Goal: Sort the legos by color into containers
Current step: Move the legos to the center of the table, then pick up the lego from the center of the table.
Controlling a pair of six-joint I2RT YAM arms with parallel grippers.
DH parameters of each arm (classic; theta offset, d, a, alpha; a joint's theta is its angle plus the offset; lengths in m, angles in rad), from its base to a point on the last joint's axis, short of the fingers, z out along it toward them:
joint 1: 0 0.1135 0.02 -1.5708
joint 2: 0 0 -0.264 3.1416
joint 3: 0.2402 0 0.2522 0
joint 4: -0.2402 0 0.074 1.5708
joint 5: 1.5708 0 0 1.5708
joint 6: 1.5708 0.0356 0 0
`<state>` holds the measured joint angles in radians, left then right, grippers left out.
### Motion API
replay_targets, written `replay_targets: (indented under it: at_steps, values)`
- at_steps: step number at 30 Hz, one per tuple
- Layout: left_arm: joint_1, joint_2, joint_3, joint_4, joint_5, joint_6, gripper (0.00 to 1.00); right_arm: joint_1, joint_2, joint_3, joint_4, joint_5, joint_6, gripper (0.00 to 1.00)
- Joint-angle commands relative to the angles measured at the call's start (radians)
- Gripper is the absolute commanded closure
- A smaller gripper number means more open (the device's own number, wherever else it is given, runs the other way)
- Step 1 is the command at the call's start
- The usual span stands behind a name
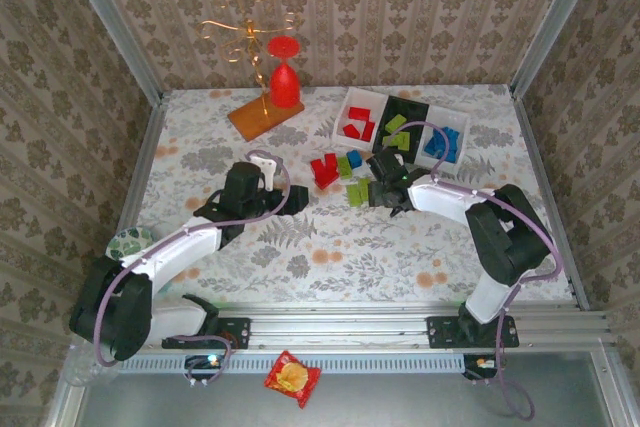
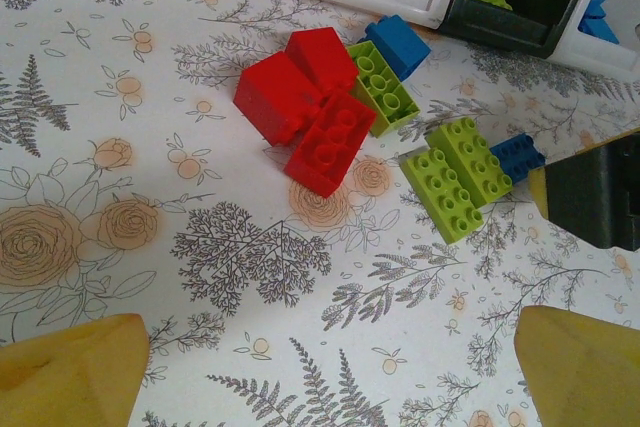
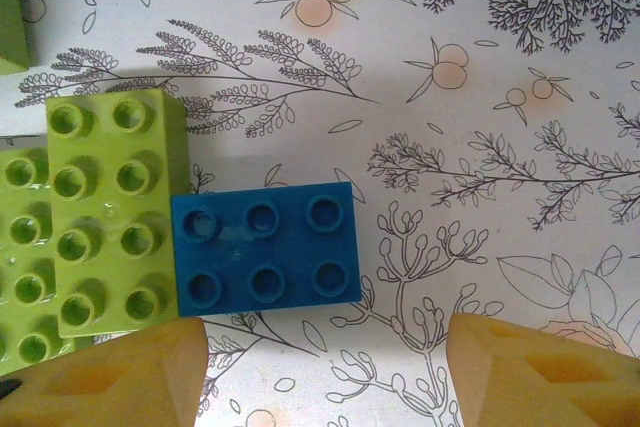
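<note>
Loose legos lie mid-table: red bricks, a lime one, a blue one, and a lime pair with a blue brick beside it. My right gripper is open, low over that blue brick, which touches a lime brick. To the left of the pile, my left gripper hangs open over bare cloth. At the back stand a white tray with reds, a black tray with greens, and a white tray with blues.
A red wine glass stands upside down on a brown wooden board with a gold wire stand at the back left. A snack packet lies below the rail. Patterned walls close in three sides.
</note>
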<state>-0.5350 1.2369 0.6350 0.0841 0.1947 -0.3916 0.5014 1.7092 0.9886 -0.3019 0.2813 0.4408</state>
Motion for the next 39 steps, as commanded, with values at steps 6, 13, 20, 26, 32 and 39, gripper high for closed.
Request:
replay_targets:
  at_steps: [6,13,20,26,32,39]
  values:
    - [0.006,-0.01,-0.006,0.017,0.005,-0.001,0.05,-0.004,0.062,0.014,0.007,0.015,-0.012,0.34]
    - [0.006,-0.005,-0.003,0.018,0.002,-0.001,0.05,-0.027,0.097,0.059,0.045,-0.014,-0.023,0.32]
    - [0.006,-0.007,-0.001,0.007,-0.001,0.005,0.05,-0.043,0.109,0.078,0.06,-0.053,-0.019,0.3]
    - [0.007,-0.005,0.009,-0.002,-0.001,0.014,0.05,-0.066,0.015,0.021,0.041,-0.048,-0.044,0.31]
    - [0.009,0.024,0.009,0.024,0.004,0.008,0.05,-0.059,-0.068,-0.093,0.103,-0.09,-0.046,0.31]
    - [0.009,0.029,0.017,0.025,0.018,0.003,0.05,-0.06,0.046,-0.027,0.139,-0.082,-0.079,0.32]
